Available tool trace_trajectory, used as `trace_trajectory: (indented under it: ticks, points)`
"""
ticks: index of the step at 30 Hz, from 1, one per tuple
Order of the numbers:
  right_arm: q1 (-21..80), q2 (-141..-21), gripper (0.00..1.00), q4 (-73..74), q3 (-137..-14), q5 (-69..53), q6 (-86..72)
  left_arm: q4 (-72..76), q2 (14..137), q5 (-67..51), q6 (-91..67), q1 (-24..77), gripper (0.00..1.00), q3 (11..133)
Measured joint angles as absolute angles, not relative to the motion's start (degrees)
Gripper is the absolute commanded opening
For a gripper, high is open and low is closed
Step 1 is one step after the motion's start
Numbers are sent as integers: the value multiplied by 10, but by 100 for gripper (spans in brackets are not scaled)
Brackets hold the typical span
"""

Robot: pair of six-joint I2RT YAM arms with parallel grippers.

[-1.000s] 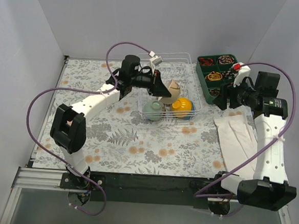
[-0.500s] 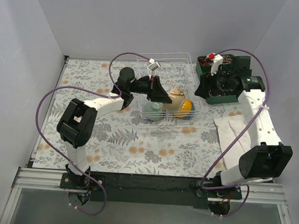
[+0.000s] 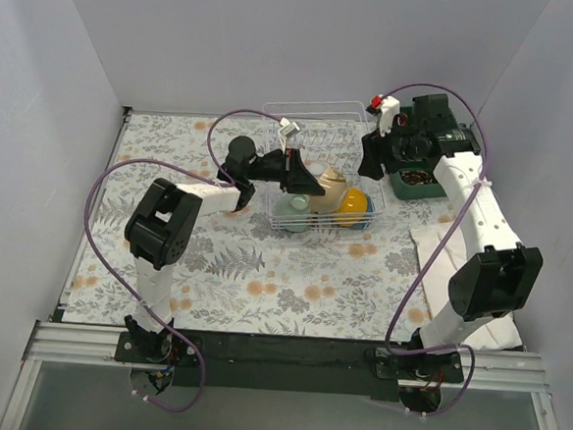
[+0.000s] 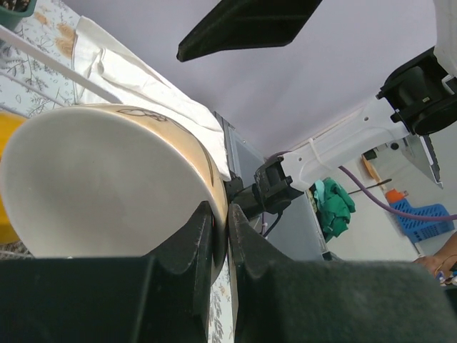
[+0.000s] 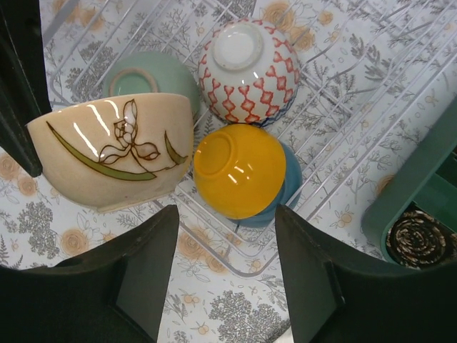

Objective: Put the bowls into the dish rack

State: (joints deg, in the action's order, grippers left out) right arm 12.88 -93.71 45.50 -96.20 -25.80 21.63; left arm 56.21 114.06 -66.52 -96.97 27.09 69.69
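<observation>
My left gripper is shut on the rim of the cream bowl, which has a painted flower, and holds it tilted over the dish rack. In the left wrist view my gripper pinches the cream bowl's wall. My right gripper hovers open and empty above the rack's right side. The right wrist view, with the gripper open, shows the cream bowl, mint bowl, red-and-white bowl and orange-yellow bowl lying on the blue bowl. The blue bowl is partly hidden.
A dark green compartmented tray of small items stands right of the rack, partly under my right arm; its corner shows in the right wrist view. A white cloth lies at the right front. Purple cables loop over both arms.
My right arm swung left from over the green tray to above the rack. My left gripper lowered the cream bowl slightly, still over the rack.
</observation>
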Motion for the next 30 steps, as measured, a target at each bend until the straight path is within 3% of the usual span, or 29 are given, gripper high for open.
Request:
trace_trajectory:
  ticks: [7,30]
  points:
    - [144,-973,38,475,-947,-255,232,566,1163,-661,-981,258,0,697]
    - [196,-1028,38,495,-917,-272,243,633,1189,-650,-1021,245,0,676]
